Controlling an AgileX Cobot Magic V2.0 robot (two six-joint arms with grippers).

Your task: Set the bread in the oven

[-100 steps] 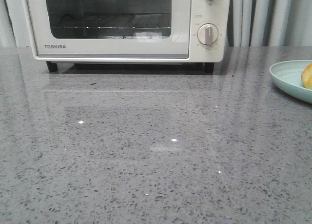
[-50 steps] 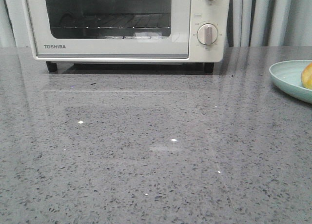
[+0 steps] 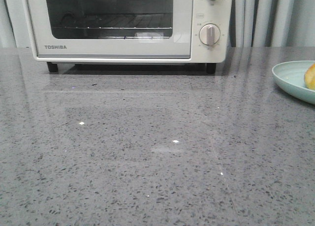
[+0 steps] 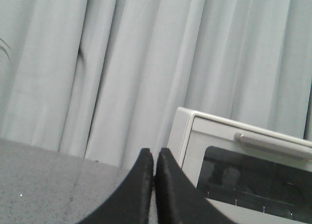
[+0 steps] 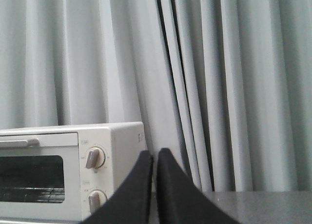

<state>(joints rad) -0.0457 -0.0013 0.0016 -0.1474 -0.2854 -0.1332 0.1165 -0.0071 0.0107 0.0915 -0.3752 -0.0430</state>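
Note:
The cream-white Toshiba oven (image 3: 128, 24) stands at the back of the grey counter, its glass door closed, a wire rack visible inside. It also shows in the left wrist view (image 4: 243, 170) and in the right wrist view (image 5: 63, 170). A sliver of golden bread (image 3: 310, 76) lies on a pale green plate (image 3: 290, 78) at the right edge; most of it is cut off. My left gripper (image 4: 155, 155) is shut and empty, held up facing the curtain beside the oven. My right gripper (image 5: 154, 156) is shut and empty too. Neither gripper shows in the front view.
The speckled grey counter (image 3: 147, 147) stretches in front of the oven. A pale pleated curtain (image 5: 219, 87) hangs behind the counter. The oven has a door handle (image 4: 273, 145) along the top and round knobs (image 3: 210, 34) on its right side.

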